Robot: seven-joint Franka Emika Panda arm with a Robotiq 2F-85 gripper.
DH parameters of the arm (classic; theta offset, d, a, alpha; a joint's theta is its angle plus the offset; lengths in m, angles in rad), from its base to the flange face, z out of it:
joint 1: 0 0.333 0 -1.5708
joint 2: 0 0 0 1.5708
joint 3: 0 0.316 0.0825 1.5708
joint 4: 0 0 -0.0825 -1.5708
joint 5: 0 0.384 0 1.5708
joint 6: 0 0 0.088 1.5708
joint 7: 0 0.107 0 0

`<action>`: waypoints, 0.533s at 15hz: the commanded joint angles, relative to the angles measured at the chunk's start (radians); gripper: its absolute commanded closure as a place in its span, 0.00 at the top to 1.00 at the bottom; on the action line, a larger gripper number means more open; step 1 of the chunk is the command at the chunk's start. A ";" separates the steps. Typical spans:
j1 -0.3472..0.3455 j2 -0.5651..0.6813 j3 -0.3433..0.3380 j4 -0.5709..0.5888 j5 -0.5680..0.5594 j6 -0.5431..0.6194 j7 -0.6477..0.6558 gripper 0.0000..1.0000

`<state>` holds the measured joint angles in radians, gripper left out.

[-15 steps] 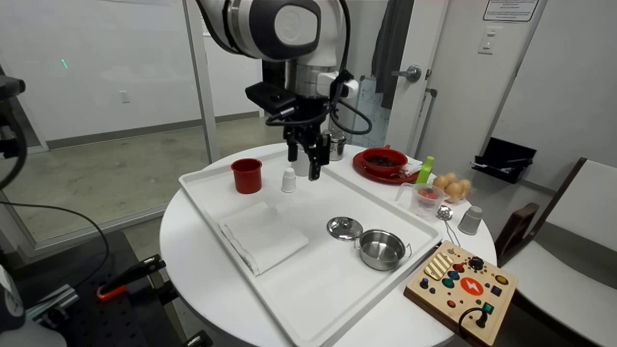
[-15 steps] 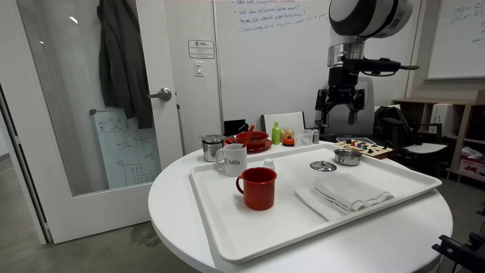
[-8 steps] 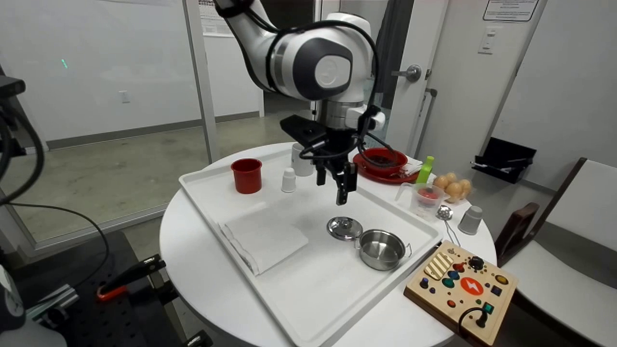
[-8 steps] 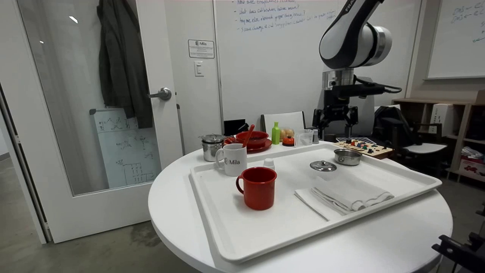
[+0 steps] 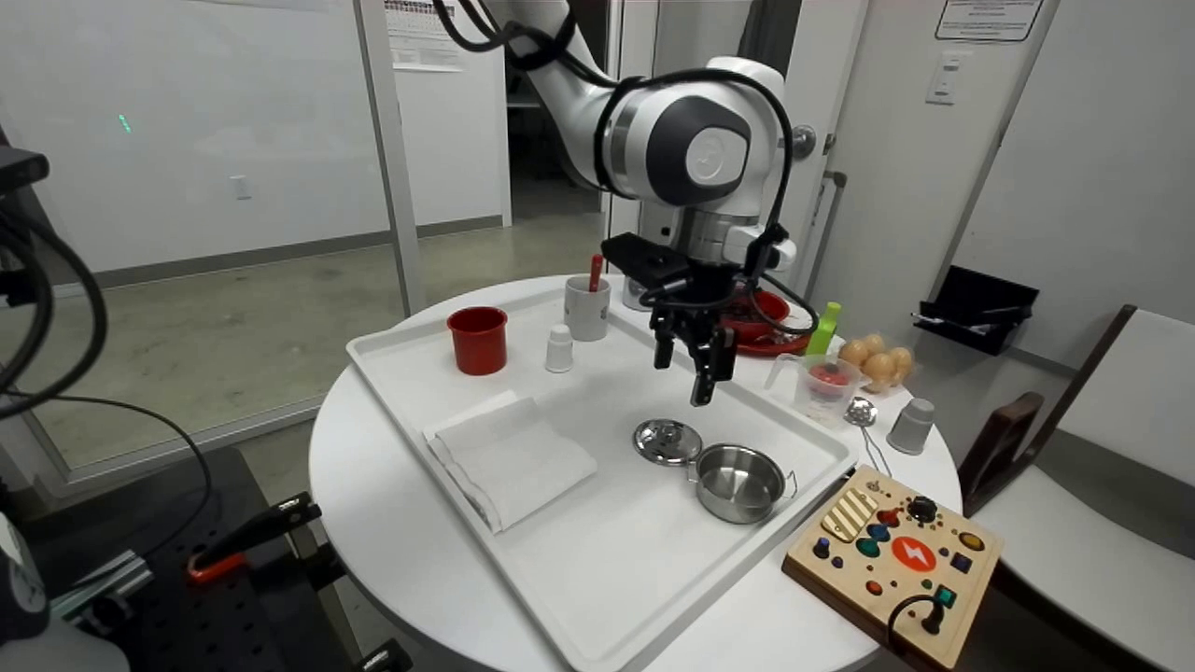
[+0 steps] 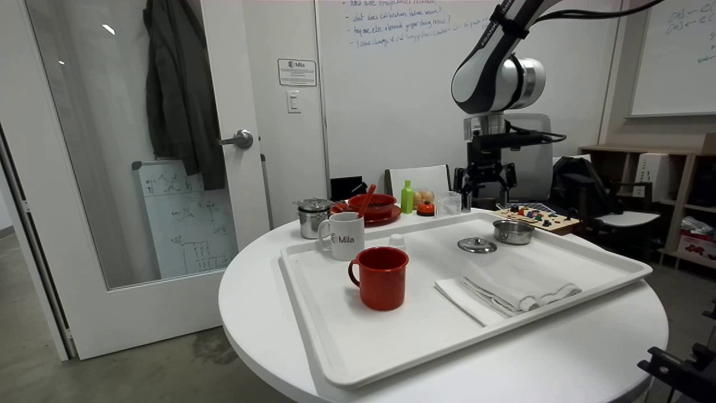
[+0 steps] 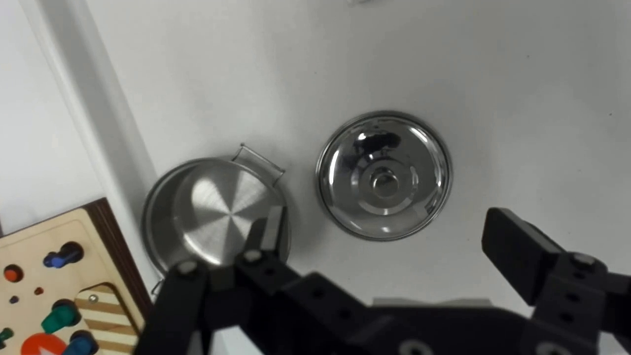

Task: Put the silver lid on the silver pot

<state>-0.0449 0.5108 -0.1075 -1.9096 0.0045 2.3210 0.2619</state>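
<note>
The silver lid (image 5: 667, 441) is a shiny, nearly flat disc with a small knob. It lies knob up on the white tray (image 5: 597, 569), close beside the silver pot (image 5: 739, 485), which is open and hollow with wire handles. Both also show in an exterior view, the lid (image 6: 477, 245) left of the pot (image 6: 513, 232). My gripper (image 5: 682, 383) is open and empty, pointing down above the tray. In the wrist view the lid (image 7: 384, 197) lies ahead of and between the spread fingers (image 7: 387, 217). The left finger covers part of the pot (image 7: 212, 197).
A folded white cloth (image 5: 513, 457), a red cup (image 5: 478, 343), a small white cup (image 5: 559, 349) and a mug (image 5: 586, 313) with a red utensil stand on the tray. Beyond its rim are a button board (image 5: 896, 551), a measuring cup (image 5: 826, 392) and red dishes (image 6: 375, 206).
My open gripper has moved down and sideways, nearer to the lid: rightward in an exterior view, slightly leftward in an exterior view from elsewhere. The lid and pot have not moved.
</note>
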 commanded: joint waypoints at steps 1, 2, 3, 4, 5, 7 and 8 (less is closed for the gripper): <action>0.001 0.093 0.032 0.085 0.042 -0.065 -0.013 1.00; 0.002 0.108 0.039 0.091 0.047 -0.071 -0.017 1.00; 0.004 0.122 0.044 0.095 0.047 -0.072 -0.018 1.00; 0.006 0.133 0.048 0.099 0.047 -0.069 -0.019 1.00; 0.009 0.141 0.049 0.100 0.045 -0.063 -0.018 1.00; 0.015 0.152 0.042 0.101 0.035 -0.049 -0.009 1.00; 0.017 0.149 0.037 0.094 0.032 -0.034 -0.006 1.00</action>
<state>-0.0350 0.6422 -0.0593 -1.8444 0.0259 2.2869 0.2612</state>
